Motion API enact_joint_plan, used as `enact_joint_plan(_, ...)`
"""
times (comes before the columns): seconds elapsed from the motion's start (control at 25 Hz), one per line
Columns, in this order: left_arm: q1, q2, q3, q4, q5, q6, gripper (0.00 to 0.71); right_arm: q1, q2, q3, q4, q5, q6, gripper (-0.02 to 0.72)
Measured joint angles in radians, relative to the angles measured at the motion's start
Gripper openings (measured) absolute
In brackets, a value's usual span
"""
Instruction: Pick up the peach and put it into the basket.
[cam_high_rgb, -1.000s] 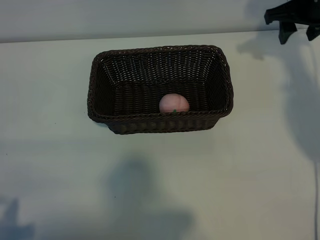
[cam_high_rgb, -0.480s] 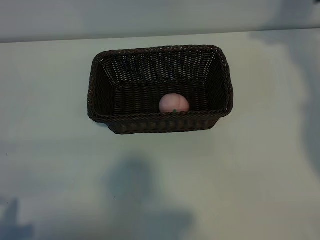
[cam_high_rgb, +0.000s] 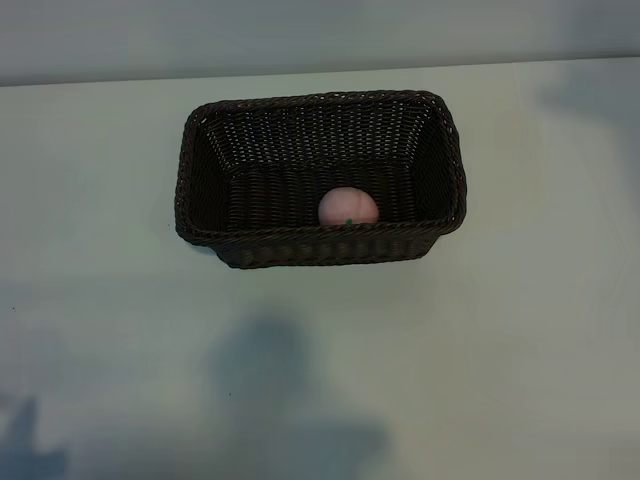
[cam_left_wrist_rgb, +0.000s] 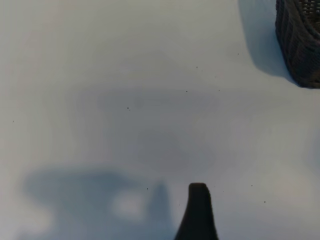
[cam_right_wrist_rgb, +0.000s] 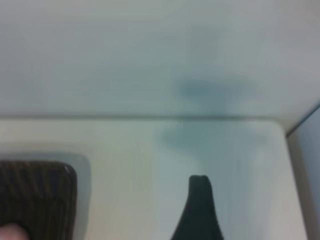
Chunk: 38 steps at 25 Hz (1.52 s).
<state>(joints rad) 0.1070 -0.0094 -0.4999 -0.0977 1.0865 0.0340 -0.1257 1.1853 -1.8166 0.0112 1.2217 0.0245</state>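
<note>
The peach, small, round and pale pink with a green mark, lies inside the dark-brown woven basket, against its near wall right of the middle. Neither gripper shows in the exterior view. In the left wrist view one dark finger of my left gripper hangs over bare table, with a corner of the basket far off. In the right wrist view one dark finger of my right gripper shows over the table, and the basket's end sits off to the side. Both grippers are open and hold nothing.
The pale table surrounds the basket on all sides, and arm shadows fall on its near part. The table's far edge meets a grey wall. In the right wrist view a table corner lies beyond the finger.
The right gripper, seen at the top right corner of the exterior view one second ago, has drawn out of that view. Peach and basket have not moved.
</note>
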Motion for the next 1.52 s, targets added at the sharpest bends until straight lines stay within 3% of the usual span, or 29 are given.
enact_joint_plan(0.44,0.0,0.0,0.0,0.0,0.0,0.0,0.592,0.0,-0.567,0.468,-0.035,0.005,0.01,0.55)
enact_joint_plan(0.92,0.0,0.0,0.0,0.0,0.0,0.0,0.592,0.0,-1.067,0.953,-0.035,-0.134,0.016,0.55)
enact_joint_plan(1.52,0.0,0.0,0.0,0.0,0.0,0.0,0.592,0.0,-1.193,1.301,-0.034,-0.163,0.016,0.55)
